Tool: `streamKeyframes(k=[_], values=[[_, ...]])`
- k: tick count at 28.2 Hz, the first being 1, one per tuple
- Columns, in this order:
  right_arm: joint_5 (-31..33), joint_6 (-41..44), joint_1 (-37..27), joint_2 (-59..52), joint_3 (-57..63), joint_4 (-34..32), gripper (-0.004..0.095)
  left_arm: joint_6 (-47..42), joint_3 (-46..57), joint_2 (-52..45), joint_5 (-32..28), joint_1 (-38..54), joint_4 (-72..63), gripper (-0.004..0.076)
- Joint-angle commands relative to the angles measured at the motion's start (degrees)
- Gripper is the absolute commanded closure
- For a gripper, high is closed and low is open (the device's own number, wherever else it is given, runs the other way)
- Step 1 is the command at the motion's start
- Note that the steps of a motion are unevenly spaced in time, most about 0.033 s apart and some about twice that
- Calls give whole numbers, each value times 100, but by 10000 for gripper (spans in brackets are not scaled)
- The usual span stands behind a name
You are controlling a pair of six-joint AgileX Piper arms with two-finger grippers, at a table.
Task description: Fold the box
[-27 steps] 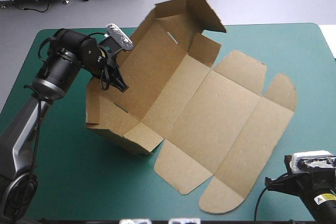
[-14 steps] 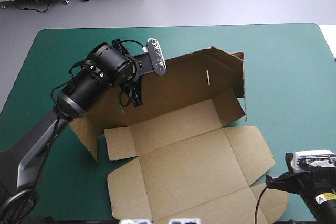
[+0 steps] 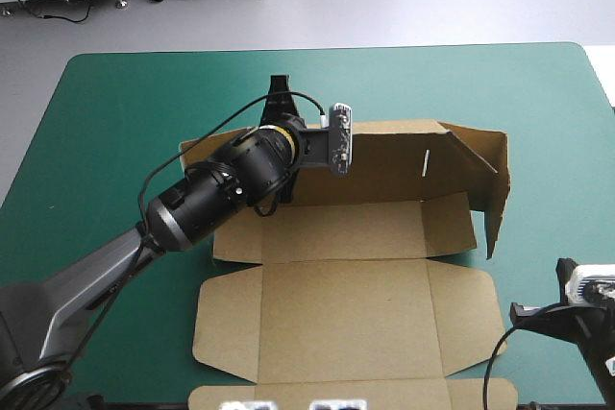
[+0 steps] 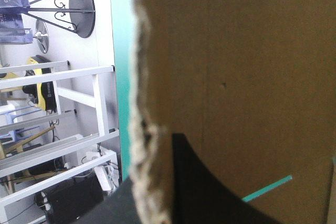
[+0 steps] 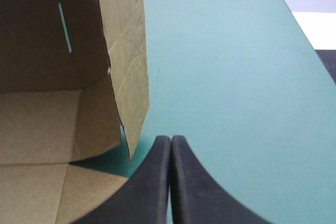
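— Looking down from above, we find the box [image 3: 336,304] in the middle of the bench [image 3: 125,112], a little toward its near edge. How do its parts lie?

— We see its long back wall [image 3: 384,165] raised, about upright, running along the same direction as the far edge of the bench. The wide floor panels [image 3: 336,237] lie flat on the teal-green cover in front of this wall, toward the near edge, with small flaps spread open at both sides.

— And at the right end of the wall?

— There a side flap [image 3: 485,180] also stands up, turned toward the near edge. In the right wrist view we see it just ahead of the right pincer [image 5: 171,140], with a narrow slot [image 5: 65,27] cut in the wall beside it.

— What do we say of the left pincer [image 3: 279,93]?

— Its arm comes in from the left, and the pincer sits on the upper edge of the back wall, in the left part of the wall. Its black fingers [image 4: 210,192] are almost closed, with the brown board between them. In the left wrist view we see one finger on each face of the board, and the rough cut edge runs up between them. So we say it grips the wall.

— And the right pincer?

— Its two fingers meet in one point, fully closed, and nothing is between them. It is at the right near corner of the bench, beside the box. It is apart from the side flap, and we see a strip of the cover between them.
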Motion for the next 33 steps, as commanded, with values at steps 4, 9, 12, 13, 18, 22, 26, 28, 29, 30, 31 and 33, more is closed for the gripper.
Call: streamKeyframes(k=[4, 9, 12, 13, 18, 22, 26, 28, 29, 30, 31, 33], values=[[-350, 426, 6, 798, -844, -328, 932, -1184, 967, -227, -419, -245, 1515, 729], [-561, 413, 6, 1559, -1406, -286, 931, -1493, 1270, -227, -570, -301, 1619, 729], [-514, 387, 6, 2136, -1983, -261, 931, -1588, 1270, -227, -651, -301, 1636, 729], [-470, 389, 6, 2360, -2221, -234, 932, -1606, 1270, -227, -676, -301, 1636, 729], [-124, 327, 6, 3568, -3554, 223, 932, -1676, 1270, -227, -671, -301, 1636, 729], [336, 65, 6, 4605, -4707, 963, 932, -1688, 1270, -227, -606, -301, 1636, 729], [1030, -67, 6, 5640, -5791, 1510, 932, -1744, 1270, -227, -555, -301, 1598, 729], [1401, -102, 6, 6103, -6126, 1651, 933, -1807, 1270, -227, -513, -301, 1598, 729], [1534, -118, 6, 6339, -6298, 1726, 932, -1815, 1270, -227, -476, -301, 1598, 729], [1625, -126, 6, 6560, -6441, 1802, 932, -1815, 1270, -227, -421, -301, 1598, 729], [1693, -142, 6, 6806, -6596, 1895, 932, -1815, 1270, -227, -379, -301, 1598, 729], [1841, -198, 6, 7081, -6789, 2018, 932, -1815, 1270, -227, -352, -301, 1598, 729]])
